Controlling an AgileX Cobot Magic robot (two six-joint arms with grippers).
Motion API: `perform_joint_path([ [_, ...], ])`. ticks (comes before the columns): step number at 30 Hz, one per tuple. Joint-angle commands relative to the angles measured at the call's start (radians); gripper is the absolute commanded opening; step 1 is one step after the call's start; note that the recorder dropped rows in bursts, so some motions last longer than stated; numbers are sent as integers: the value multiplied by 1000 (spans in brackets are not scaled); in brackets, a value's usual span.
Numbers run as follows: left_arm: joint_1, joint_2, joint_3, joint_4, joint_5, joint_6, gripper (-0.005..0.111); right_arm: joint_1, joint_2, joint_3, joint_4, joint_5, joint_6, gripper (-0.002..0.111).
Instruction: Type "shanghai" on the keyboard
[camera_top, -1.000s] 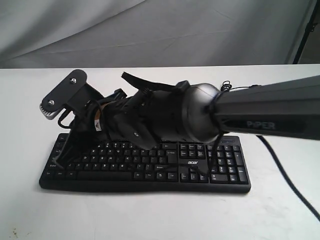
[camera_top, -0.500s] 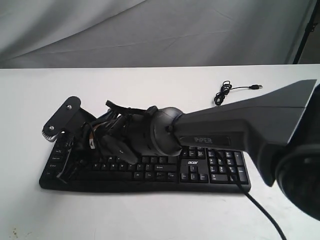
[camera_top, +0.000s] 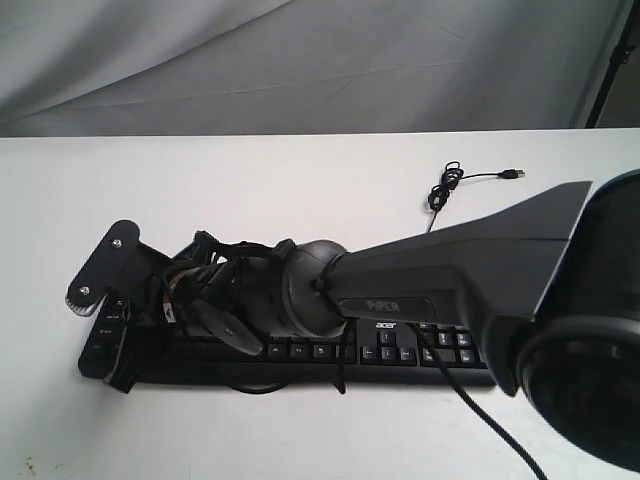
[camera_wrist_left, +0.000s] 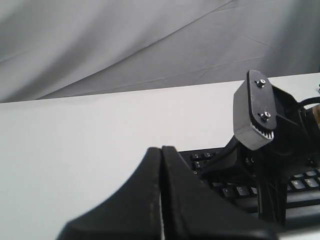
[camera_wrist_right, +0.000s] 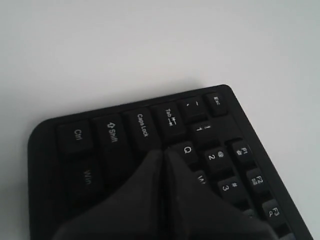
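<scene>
Jaws on right gripper (camera_wrist_right: 164, 150) and left gripper (camera_wrist_left: 161, 148) were closed, empty. Right gripper had swept toward 9 o'clock along the keyboard (camera_wrist_right: 77, 134); tip beside Q key (camera_wrist_right: 187, 149), probably addressing letter A.

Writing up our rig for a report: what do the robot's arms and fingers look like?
The right arm is dark grey with an angular shell, a rounded joint and a "PiPER" marking. Black cables loop at its wrist, beside a grey plate with two screws. Both grippers' fingers are black and tapered: left gripper, right gripper.
</scene>
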Motion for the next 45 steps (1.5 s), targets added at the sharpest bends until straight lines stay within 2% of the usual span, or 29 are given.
perform_joint_path([
  [1, -4, -3, 4, 5, -5, -3, 0, -2, 9, -7, -6, -30, -21, 0],
  [45, -4, -3, 4, 5, -5, -3, 0, -23, 26, -2, -17, 18, -81, 0],
])
